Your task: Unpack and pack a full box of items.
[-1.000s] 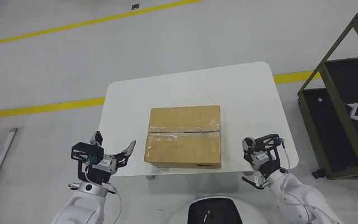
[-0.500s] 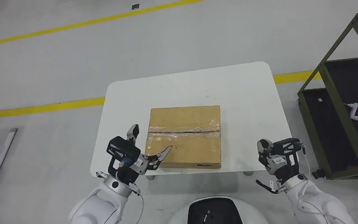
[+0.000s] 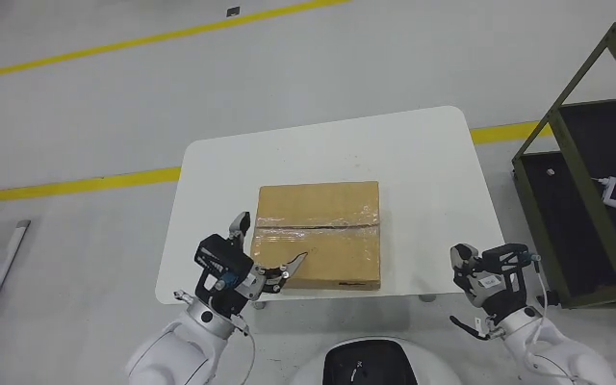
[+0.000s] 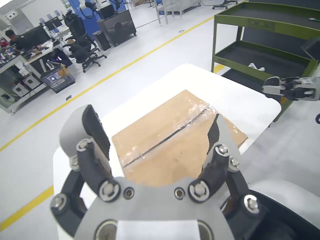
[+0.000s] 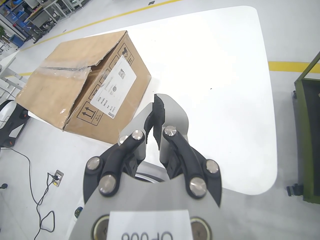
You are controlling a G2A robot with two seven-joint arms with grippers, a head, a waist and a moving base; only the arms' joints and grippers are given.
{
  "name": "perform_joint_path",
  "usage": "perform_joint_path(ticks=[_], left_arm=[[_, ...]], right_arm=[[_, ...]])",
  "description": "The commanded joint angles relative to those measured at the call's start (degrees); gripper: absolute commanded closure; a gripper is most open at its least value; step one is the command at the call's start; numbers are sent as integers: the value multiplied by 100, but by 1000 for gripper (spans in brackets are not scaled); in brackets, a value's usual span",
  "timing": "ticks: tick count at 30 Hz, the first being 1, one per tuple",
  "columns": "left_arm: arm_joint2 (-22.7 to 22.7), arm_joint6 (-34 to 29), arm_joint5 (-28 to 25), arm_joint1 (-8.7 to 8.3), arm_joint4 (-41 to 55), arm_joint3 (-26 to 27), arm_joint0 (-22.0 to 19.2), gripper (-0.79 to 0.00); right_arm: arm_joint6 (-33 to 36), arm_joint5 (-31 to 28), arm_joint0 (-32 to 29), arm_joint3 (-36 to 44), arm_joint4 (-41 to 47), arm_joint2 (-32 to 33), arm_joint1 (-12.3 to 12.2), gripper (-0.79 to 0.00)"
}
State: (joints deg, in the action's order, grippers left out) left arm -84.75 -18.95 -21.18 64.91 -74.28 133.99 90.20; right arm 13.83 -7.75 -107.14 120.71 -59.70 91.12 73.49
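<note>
A brown cardboard box point(image 3: 318, 234) lies in the middle of the white table point(image 3: 423, 164), its top flaps down and clear tape along the centre seam. My left gripper point(image 3: 274, 241) hangs open over the box's front left corner, its fingers point(image 4: 87, 118) spread above the box top point(image 4: 172, 148). My right gripper point(image 3: 489, 263) is shut with nothing in it, over the table's front right corner. The right wrist view has the shut gripper point(image 5: 156, 108) a little way from the box's labelled end point(image 5: 112, 86), where a flap edge is torn and slightly raised.
A green metal cart point(image 3: 568, 183) with black shelves stands close to the table's right side. Yellow floor lines point(image 3: 87, 183) run behind and beside the table. Bare tabletop point(image 5: 212, 71) lies to the right of the box and behind it.
My left gripper has swung in from off the table's front left to over the box's front left corner. My right gripper has moved to the right, over the table's corner.
</note>
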Motion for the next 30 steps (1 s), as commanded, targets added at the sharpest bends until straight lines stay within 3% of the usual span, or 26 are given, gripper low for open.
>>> perform_joint_path(ticks=[1,9,14,30], left_arm=[[420,-192,-30,16,-154,-111,-247,-785],[2150,-1197,304,216,-568,-1003,-1626,-785],[2816,-1470,472,364,-789,-1631,-2339,-785],[2836,-1489,537,369,-930,-1744,-2331,-785]], right_arm=[[7,8,1,-4,2,7,-3,0],[22,35,-5,-21,-16,6,-15,0],[65,65,35,-14,-57,-22,-22,0],[95,120,76,-48,-139,-192,-35,0]])
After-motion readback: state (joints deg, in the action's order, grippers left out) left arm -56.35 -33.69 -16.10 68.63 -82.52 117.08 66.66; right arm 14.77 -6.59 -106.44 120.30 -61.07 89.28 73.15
